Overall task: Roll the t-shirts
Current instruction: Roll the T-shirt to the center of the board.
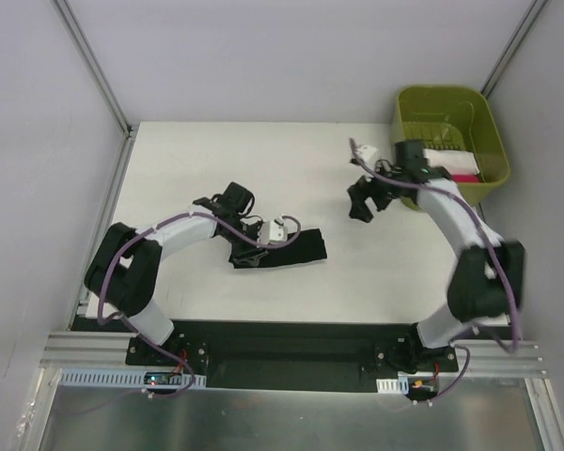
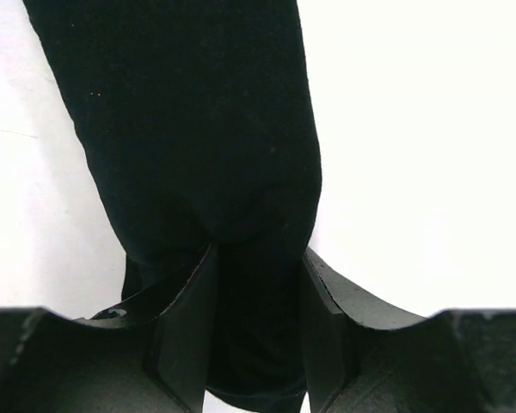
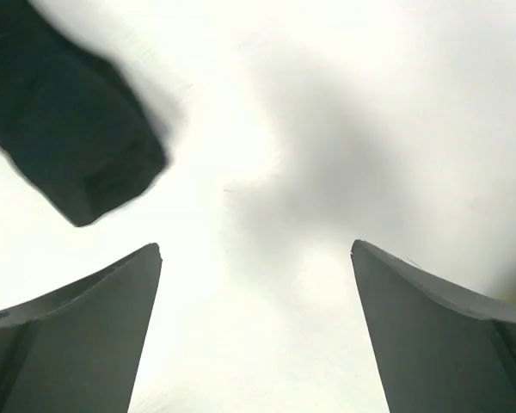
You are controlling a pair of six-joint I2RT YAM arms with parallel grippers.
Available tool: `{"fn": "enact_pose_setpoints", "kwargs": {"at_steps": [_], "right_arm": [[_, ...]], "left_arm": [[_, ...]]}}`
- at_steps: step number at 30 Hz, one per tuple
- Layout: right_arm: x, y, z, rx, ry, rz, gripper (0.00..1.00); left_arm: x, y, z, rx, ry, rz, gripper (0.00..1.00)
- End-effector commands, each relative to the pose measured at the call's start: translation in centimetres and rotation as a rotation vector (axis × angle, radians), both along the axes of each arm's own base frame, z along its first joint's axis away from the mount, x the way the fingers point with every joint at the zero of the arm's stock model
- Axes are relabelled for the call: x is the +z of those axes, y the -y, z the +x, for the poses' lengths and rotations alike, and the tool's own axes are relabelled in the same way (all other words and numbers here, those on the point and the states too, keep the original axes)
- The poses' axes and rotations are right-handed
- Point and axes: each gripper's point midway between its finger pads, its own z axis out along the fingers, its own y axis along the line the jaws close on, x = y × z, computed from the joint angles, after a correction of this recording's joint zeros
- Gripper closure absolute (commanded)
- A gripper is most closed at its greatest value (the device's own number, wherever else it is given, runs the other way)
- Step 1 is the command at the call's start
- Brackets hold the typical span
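left gripper (image 2: 256,320): jaws clamped on a fold of the black t-shirt (image 2: 198,129); dark cloth is bunched between both fingers (image 2: 187,331) and fills the gap; from the pinch the garment runs away from the wrist camera as one long narrow band lying on the white table (image 2: 413,155); in the top view the t-shirt is a compact dark strip a little left of the table's centre, its left end under the left gripper, its right end free and pointing toward the right side

right gripper (image 3: 256,331): jaws wide apart, nothing between them, only table surface below; this wrist view is blurred; one end of the dark strip shows at its upper left, apart from both fingers; in the top view the right gripper is over the table right of centre, well apart from the t-shirt and near the left wall of the olive-green bin (image 1: 432,108); the bin sits at the far right corner of the table; inside it lie a white item (image 1: 440,156) and a pink-red strip (image 1: 466,177); what these are cannot be told
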Motion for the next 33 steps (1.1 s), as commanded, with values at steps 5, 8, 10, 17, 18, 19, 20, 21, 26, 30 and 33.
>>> {"fn": "enact_pose_setpoints", "kwargs": {"at_steps": [5,8,10,17,18,19,20,21,26,30,33], "right_arm": [[2.5,-5.9,-9.1,0.457,0.186,-0.047,0.04],[0.6,-7.8,-10.7,0.597,0.38,-0.011,0.04],[0.2,-9.2,-11.5,0.699,0.469,-0.007,0.04],[-2.1,-10.5,-13.7,0.835,0.428,-0.005,0.04],[-2.2,-10.7,-13.4,0.82,0.44,0.0,0.04],[-2.1,-10.8,-13.0,0.793,0.444,0.002,0.04],[-2.1,-10.6,-12.1,0.74,0.461,-0.03,0.04],[-1.4,-10.5,-10.7,0.62,0.451,-0.029,0.04],[2.4,-6.7,-7.3,0.368,0.406,-0.002,0.04],[2.7,-5.2,-10.5,0.49,0.423,-0.004,0.04],[1.4,-6.1,-12.8,0.617,0.459,0.001,0.04]], "left_arm": [[2.6,1.3,-5.8,-0.074,-0.498,-0.096,0.66],[2.8,1.4,-6.0,-0.071,-0.55,-0.1,0.67],[2.9,1.5,-5.9,-0.066,-0.559,-0.1,0.67],[3.0,1.5,-5.1,-0.003,-0.625,-0.118,0.68],[3.0,1.4,-4.9,0.013,-0.635,-0.123,0.68],[3.1,1.3,-4.8,0.019,-0.637,-0.125,0.68],[3.1,1.3,-4.7,0.02,-0.638,-0.125,0.68],[3.0,1.2,-4.7,0.019,-0.635,-0.124,0.68],[2.8,1.0,-4.7,0.018,-0.634,-0.11,0.69],[2.6,1.1,-4.7,0.024,-0.651,-0.112,0.69],[2.6,1.2,-4.5,0.033,-0.665,-0.115,0.69]]}}
